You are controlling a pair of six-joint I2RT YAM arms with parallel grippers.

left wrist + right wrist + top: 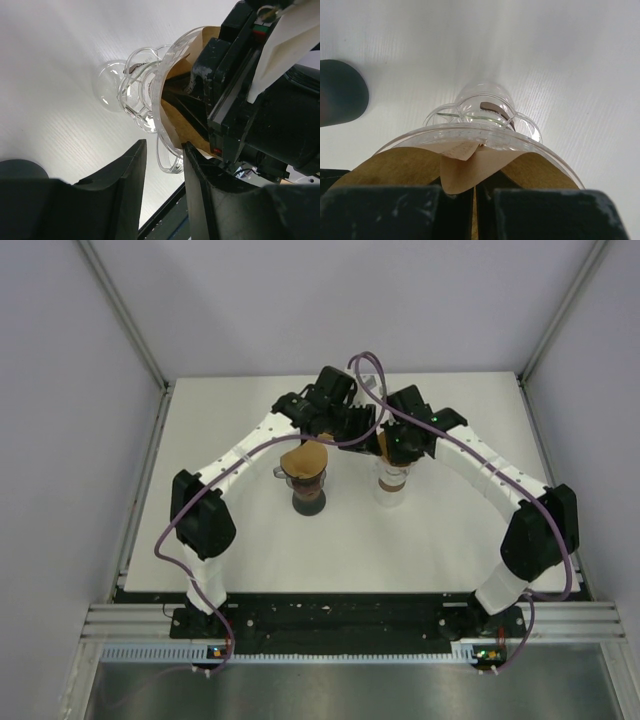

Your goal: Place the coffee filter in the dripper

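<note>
My right pincer (475, 194) is shut on the coffee filter (470, 170), already partly inside the dripper (485, 131), and my left pincer (164, 148) stands half open astride its rim, holding nothing, so I steady the glass, then press the paper down evenly.

From where I stand, a white tabletop (250, 560) with a faint grain takes soft, even light from above. Plain pale grey panels close it in behind (340, 300), to its left (50, 490) and to its right (610, 440), with slanted aluminium struts (120, 310) at the two far corners. Along the tabletop's near edge runs a black strip (340, 615), then a ribbed aluminium rail (120, 620), and nearer than that a dull sheet of brushed metal (350, 690).
</note>
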